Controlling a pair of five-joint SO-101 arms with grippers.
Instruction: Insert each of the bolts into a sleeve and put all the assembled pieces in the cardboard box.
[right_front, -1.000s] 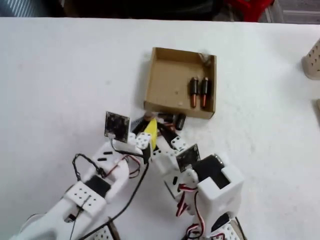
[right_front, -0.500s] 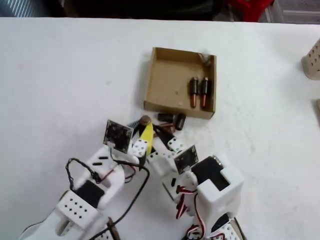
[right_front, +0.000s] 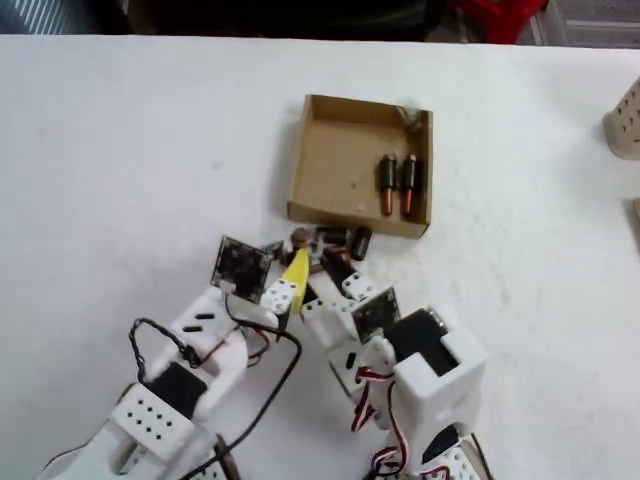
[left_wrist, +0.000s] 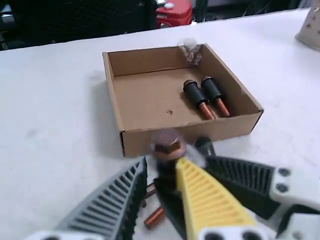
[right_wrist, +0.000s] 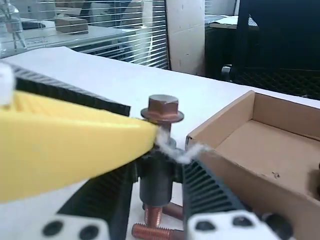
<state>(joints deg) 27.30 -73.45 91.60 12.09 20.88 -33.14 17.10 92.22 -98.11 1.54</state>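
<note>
Here, the right gripper (right_wrist: 159, 176) is closed on a smooth black cylindrical sleeve (right_wrist: 158, 187). It clamps the sleeve upright between its two black ribbed fingers (right_wrist: 210, 192), just in front of the near wall of the cardboard box (right_front: 345, 150). A copper-coloured bolt (right_wrist: 162, 111) stands in that sleeve. Its flanged hexagonal head rises clear of the sleeve's top, and a threaded copper end shows below the lower rim.

The left gripper (left_wrist: 159, 169) is parted in a V around the bolt. The tip of its ridged yellow finger (left_wrist: 207, 200) rests against the bolt's shank just under the head, where a wisp of white fibre clings. The similarly ridged grey finger (left_wrist: 117, 202) ends just beside the bolt; whether it touches is hard to make out.

Two loose bolts (right_wrist: 150, 232) lie flat on the white table (right_front: 130, 150) beneath the grippers, their threads plain to see. A spare sleeve (right_front: 360, 242), black and round, lies on the table just beside the box's near wall.

The box is shallow and square, of plain brown card with raw-cut edges. Inside it two assembled pieces (right_front: 388, 178) lie parallel and close together near one side wall, copper ends pointing toward the near wall. A tuft of white fluff (left_wrist: 190, 50) sits at a far corner of the box.
</note>
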